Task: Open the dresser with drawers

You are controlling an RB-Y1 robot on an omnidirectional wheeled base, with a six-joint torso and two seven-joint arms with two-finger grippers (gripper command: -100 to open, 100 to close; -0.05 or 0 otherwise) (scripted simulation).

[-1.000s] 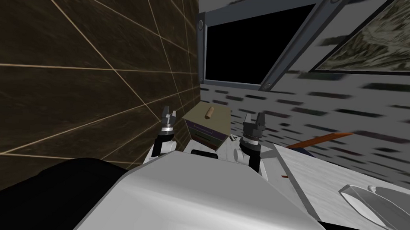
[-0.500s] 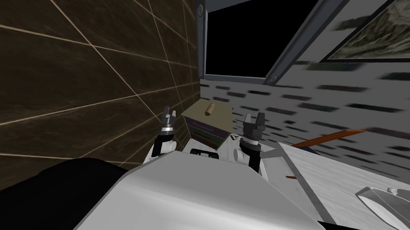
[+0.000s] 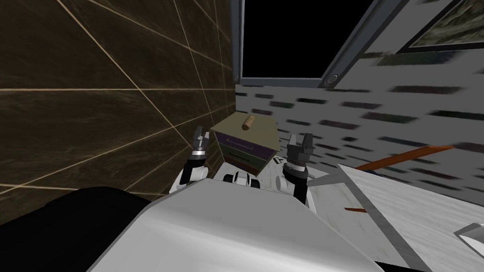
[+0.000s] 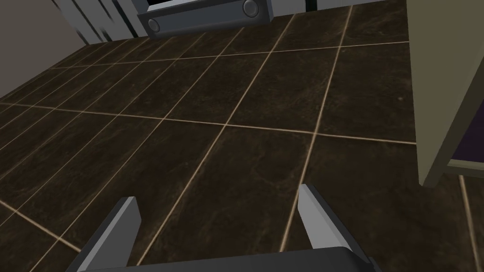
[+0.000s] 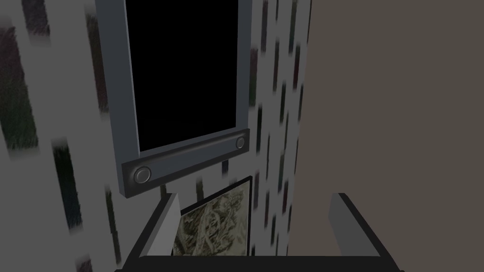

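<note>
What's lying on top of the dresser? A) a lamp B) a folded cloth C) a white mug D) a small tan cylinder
D: the head view shows a small tan cylinder lying on its side on the flat top of the dresser, with nothing else on it.

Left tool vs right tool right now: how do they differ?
Left tool flanks the dresser's left side, aimed at dark wall tiles; right tool flanks its right side. In the head view the left tool looks narrower, the right tool broader. Both are open, empty and clear of the dresser.
</note>
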